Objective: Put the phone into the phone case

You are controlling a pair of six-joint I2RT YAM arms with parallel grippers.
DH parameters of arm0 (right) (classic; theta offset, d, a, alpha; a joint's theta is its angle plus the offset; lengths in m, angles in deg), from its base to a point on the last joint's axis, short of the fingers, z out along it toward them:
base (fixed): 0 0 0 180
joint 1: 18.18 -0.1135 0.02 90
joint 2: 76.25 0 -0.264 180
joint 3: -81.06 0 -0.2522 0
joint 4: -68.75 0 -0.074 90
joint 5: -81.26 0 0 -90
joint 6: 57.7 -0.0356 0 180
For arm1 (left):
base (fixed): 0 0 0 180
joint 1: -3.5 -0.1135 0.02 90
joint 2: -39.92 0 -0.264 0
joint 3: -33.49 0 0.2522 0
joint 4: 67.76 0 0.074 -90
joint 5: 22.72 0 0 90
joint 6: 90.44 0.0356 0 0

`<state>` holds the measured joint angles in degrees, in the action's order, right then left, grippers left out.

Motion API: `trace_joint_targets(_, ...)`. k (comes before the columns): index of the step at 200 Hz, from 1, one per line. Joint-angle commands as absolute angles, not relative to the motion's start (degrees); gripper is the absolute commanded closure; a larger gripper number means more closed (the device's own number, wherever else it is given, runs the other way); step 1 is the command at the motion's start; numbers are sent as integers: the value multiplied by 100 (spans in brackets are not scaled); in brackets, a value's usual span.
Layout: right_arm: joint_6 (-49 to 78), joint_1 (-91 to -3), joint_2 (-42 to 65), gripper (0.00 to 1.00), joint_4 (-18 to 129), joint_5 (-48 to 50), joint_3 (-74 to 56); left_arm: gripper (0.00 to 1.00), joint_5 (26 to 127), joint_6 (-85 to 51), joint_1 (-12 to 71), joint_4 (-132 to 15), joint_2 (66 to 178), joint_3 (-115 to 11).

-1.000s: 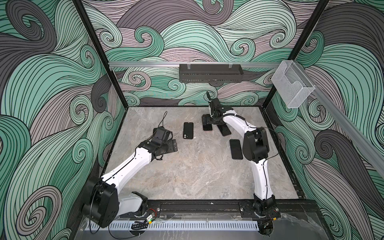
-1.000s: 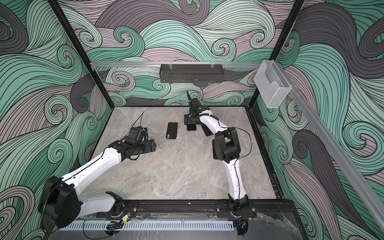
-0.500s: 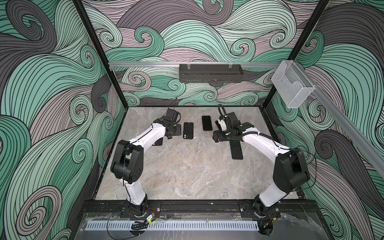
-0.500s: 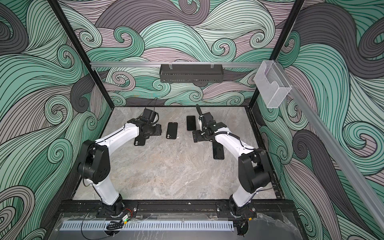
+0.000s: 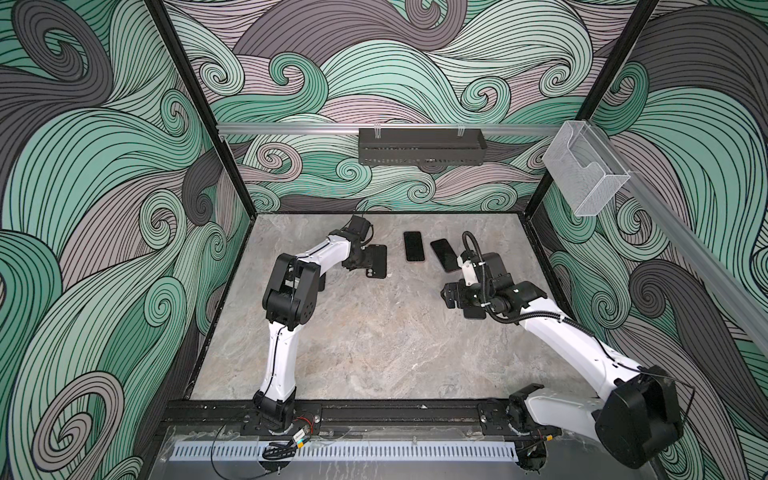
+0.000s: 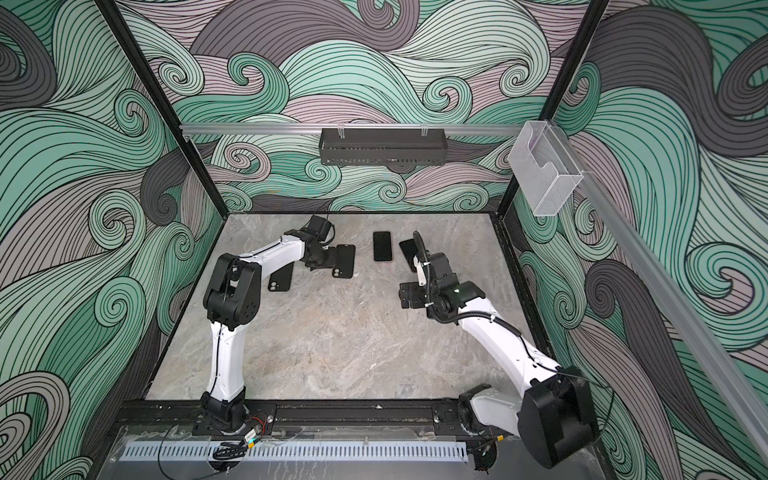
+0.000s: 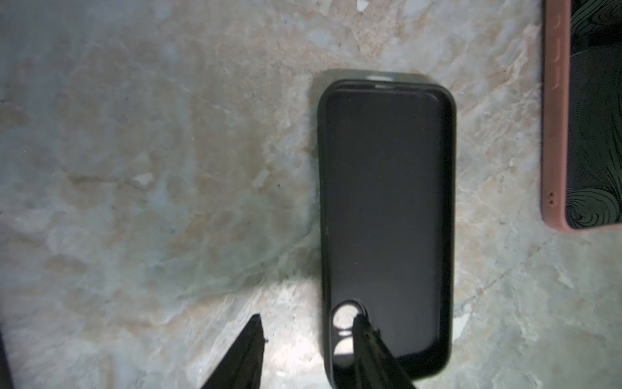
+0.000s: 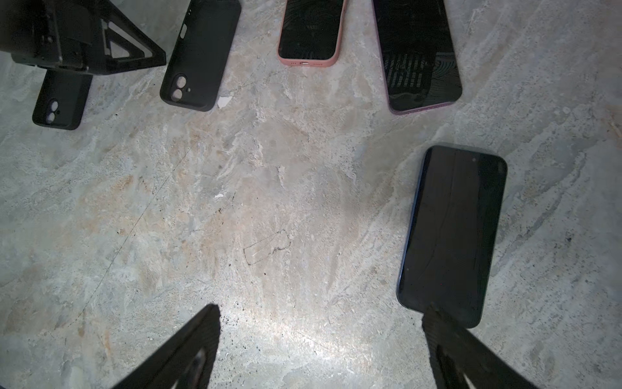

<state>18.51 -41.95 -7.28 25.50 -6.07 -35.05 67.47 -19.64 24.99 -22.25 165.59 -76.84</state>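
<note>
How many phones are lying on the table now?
3. A pink-cased phone and a purple-edged phone lie side by side near the back; a blue phone lies at the right gripper. None seems hidden.

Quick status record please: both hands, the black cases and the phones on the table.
left hand: open, jaws astride one side wall of black case at its camera cutout
right hand: open wide, one jaw over an end of blue phone
second black case: empty, flat, partly hidden by left arm
pink-cased phone: flat, screen up, untouched
purple-edged phone: flat, screen up, beside the pink-cased phone
phone in case: not yet
</note>
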Motion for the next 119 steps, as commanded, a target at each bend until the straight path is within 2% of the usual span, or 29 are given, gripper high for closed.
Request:
trace_joint_targets(1, 1756, -4182, -892, 6, 2593, -814, -3613, 56, 6865, -1774, 2461, -2040, 16799, -8029)
trace_joint_targets(41, 1732, -4182, -1032, 7, 2410, -866, -3649, 59, 6878, -1709, 2468, -1972, 17086, -8246)
trace_joint_targets(84, 1692, -4184, -1322, 8, 2235, -921, -3666, 74, 6828, -1661, 2468, -1884, 17283, -8434)
trace_joint_targets(119, 1700, -4183, -1437, 8, 2169, -1002, -3685, 78, 6687, -1614, 2476, -1752, 17361, -8512)
